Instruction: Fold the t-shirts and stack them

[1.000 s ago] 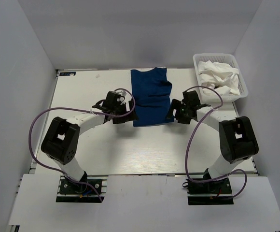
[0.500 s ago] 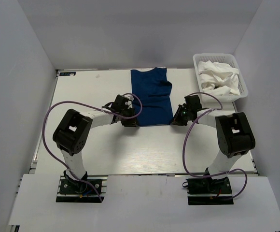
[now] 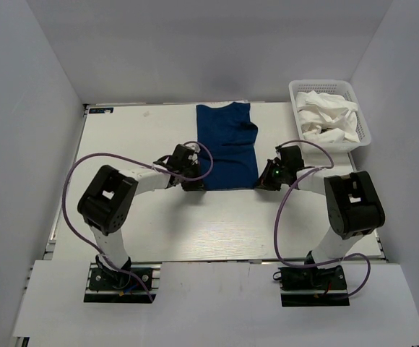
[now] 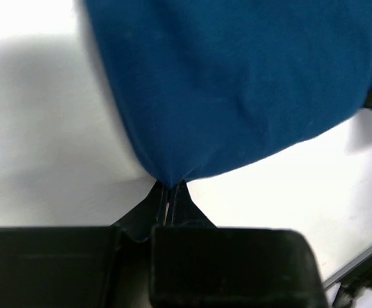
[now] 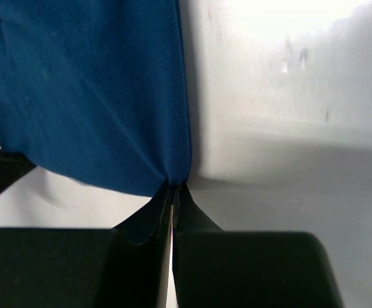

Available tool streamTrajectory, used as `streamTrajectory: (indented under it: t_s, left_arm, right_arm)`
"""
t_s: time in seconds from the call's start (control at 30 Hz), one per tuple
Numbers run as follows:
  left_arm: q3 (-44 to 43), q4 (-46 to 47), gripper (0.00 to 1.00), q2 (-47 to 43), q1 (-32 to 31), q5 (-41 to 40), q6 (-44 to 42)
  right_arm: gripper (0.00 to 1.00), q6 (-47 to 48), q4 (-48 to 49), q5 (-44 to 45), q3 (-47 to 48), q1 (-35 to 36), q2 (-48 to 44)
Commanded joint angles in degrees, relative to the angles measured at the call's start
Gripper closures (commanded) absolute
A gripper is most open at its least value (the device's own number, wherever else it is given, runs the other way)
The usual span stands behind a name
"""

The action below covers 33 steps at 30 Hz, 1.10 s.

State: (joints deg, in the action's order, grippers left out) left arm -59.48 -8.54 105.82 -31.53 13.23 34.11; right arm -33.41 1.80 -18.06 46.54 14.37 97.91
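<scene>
Arms have dropped low; left gripper (image 4: 172,187) and right gripper (image 5: 173,188) each clamp a near corner of the navy t-shirt (image 3: 227,141) — flattened, probably ready to fold.

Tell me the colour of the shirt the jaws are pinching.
Plain dark blue shirt, clearest in the left wrist view.

So the right claw (image 5: 173,196) is squeezed tight on the bottom corner of the blue shirt (image 5: 90,96), fabric bunching to a point right where the two tips meet. The shirt fills the upper left with its hemmed edge running straight down to the pinch. There's bare white table (image 5: 288,128) off to the right, and a dark shape (image 5: 0,173) I can't make out at the left edge.
</scene>
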Motion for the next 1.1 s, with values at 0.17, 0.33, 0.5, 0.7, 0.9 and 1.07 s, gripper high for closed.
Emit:
streamTrajectory:
  t_s: [0.17,0.33,0.5,0.7,0.9,1.07]
  left_arm:
    - [7.5,-3.8,1.00,-15.6,-5.0,-2.3,0.4]
    - [13.6,-6.8,1.00,-30.5,-9.0,-5.4,3.7]
    - [12.4,-10.4,1.00,-37.9,-10.8,-4.5,4.2]
    - [4.8,-11.8,1.00,-37.3,-10.8,-13.2,4.2]
    - [-5.5,-14.5,1.00,-28.9,-9.6,-18.9,3.0]
    - [-14.1,-16.5,1.00,-21.9,-7.6,-22.3,2.4]
  right_arm:
    - [1.00,2.2,-4.2,-1.5,-13.4,1.5,-21.7]
    - [1.00,1.7,-15.0,0.3,-17.3,2.9,-36.5]
    - [1.00,3.8,-21.0,-0.2,-11.7,2.9,-48.4]
    - [1.00,5.2,-23.5,1.1,-2.9,2.6,-42.8]
    - [1.00,3.4,-19.3,1.6,5.6,2.2,-34.9]
    - [1.00,3.6,-17.9,2.5,15.6,1.0,-26.0]
